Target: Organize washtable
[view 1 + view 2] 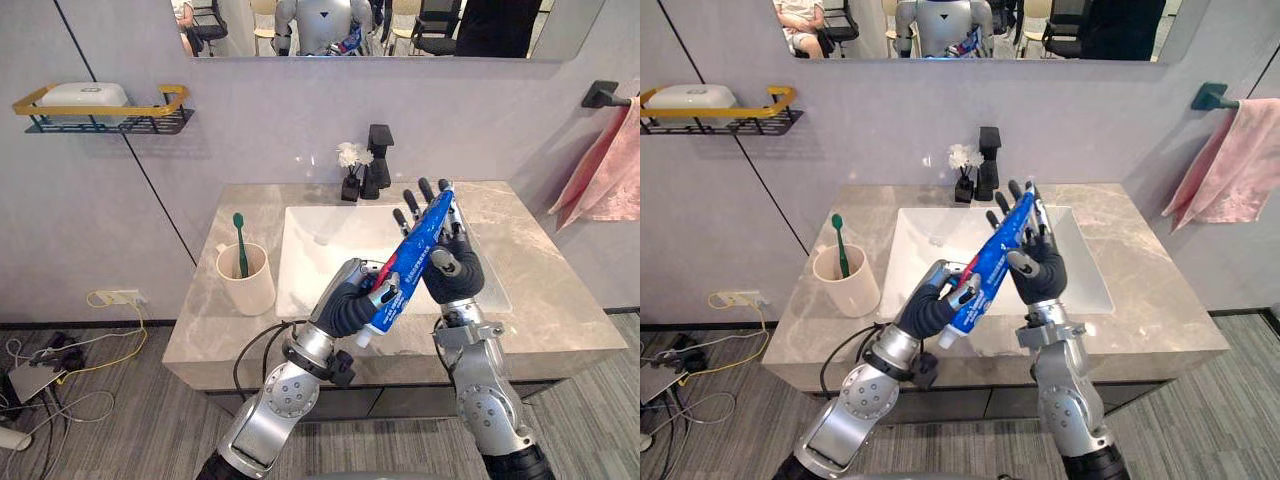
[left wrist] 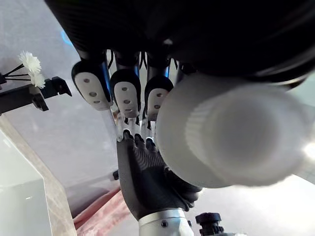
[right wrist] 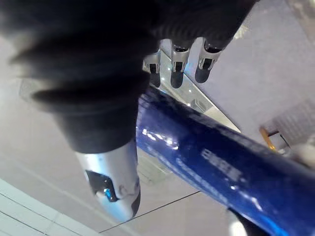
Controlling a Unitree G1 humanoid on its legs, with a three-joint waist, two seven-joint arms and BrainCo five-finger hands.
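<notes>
A blue toothpaste tube (image 1: 412,260) with a white cap (image 2: 236,132) is held slanted above the white sink (image 1: 320,250), cap end lowest. My left hand (image 1: 350,300) is shut on the tube's lower part just above the cap. My right hand (image 1: 462,275) stands upright behind the tube's upper part with its fingers (image 3: 179,66) straight; the tube (image 3: 211,162) lies across its palm. A beige cup (image 1: 245,280) with a green toothbrush (image 1: 239,240) stands on the marble counter (image 1: 560,300), left of the sink.
A black faucet (image 1: 378,160) and a small black holder with white flowers (image 1: 352,170) stand behind the sink. A yellow-railed wall shelf (image 1: 100,112) with a white box hangs at the left. A pink towel (image 1: 610,170) hangs at the right.
</notes>
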